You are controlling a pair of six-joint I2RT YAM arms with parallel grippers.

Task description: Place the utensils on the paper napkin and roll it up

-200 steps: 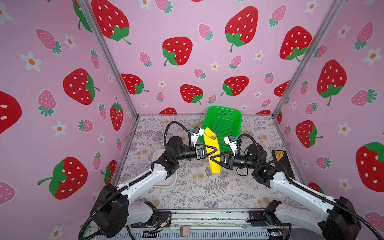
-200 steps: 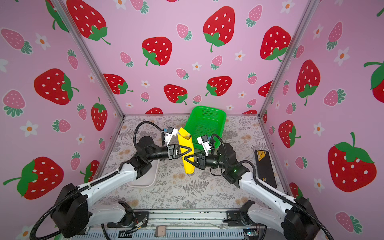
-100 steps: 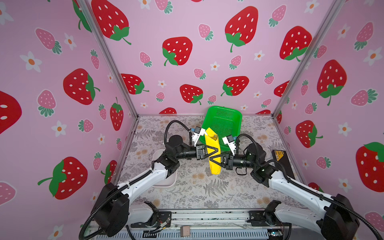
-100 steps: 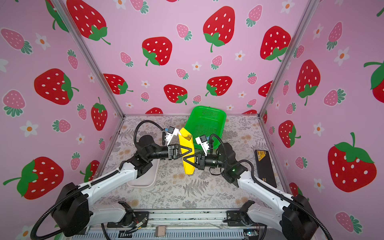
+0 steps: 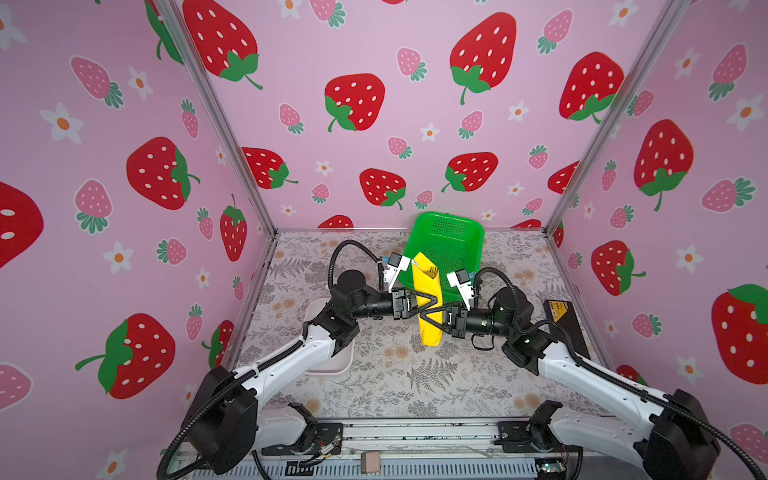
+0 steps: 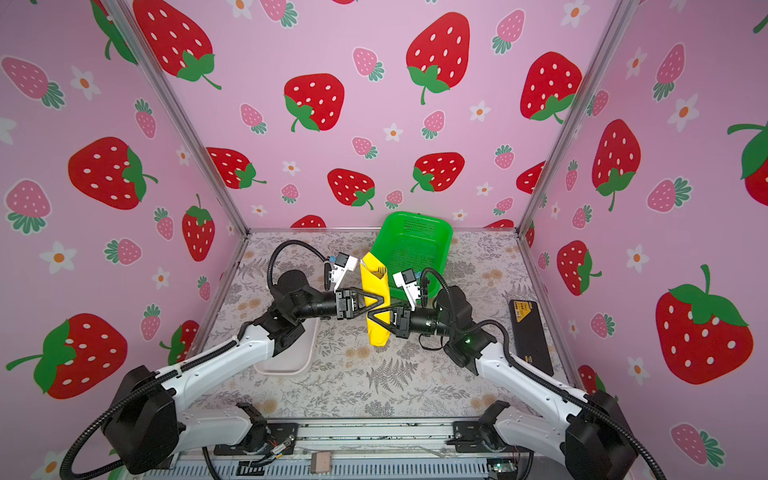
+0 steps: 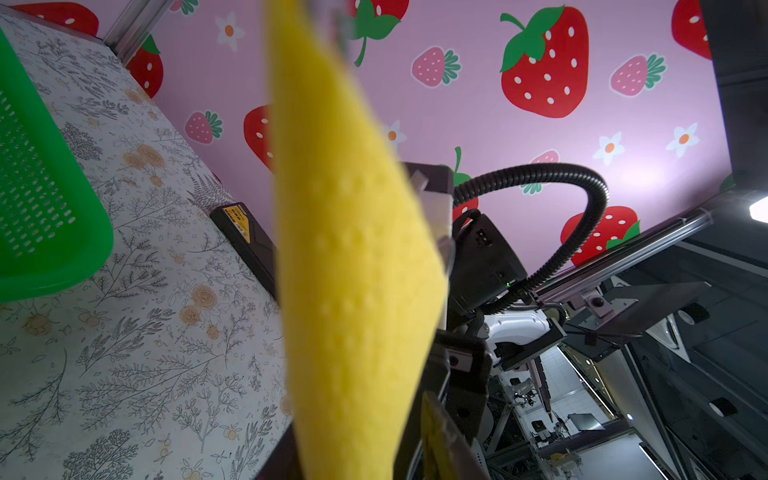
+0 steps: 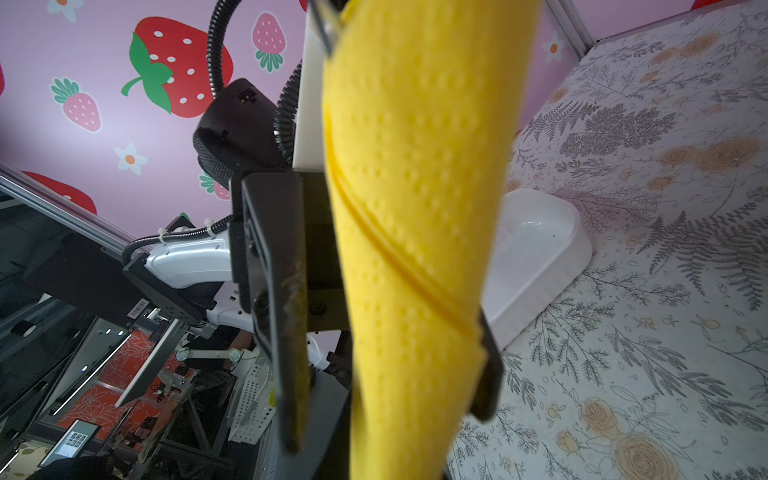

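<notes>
The yellow paper napkin [image 5: 428, 332] [image 6: 376, 332] is rolled into a tube and hangs above the table between both arms. Fork tines of the utensils [image 5: 433, 272] [image 6: 380, 272] poke out of its top end; the rest is hidden inside. My right gripper [image 5: 419, 314] [image 6: 368, 316] is shut on the lower part of the roll [image 8: 415, 208]. My left gripper [image 5: 434, 300] [image 6: 380, 301] straddles the roll [image 7: 357, 270] from the other side, open. In the right wrist view one of its fingers [image 8: 286, 311] stands off the paper.
A green mesh basket [image 5: 451, 245] [image 6: 411, 245] leans at the back, just behind the roll. A white tray [image 5: 330, 363] [image 6: 291, 361] lies under the left arm. A black box with a yellow label [image 5: 565, 328] [image 6: 530, 332] lies along the right wall.
My left gripper's jaws have spread apart off the roll, and my right gripper's jaws have closed on it. The roll has stayed at about the same place.
</notes>
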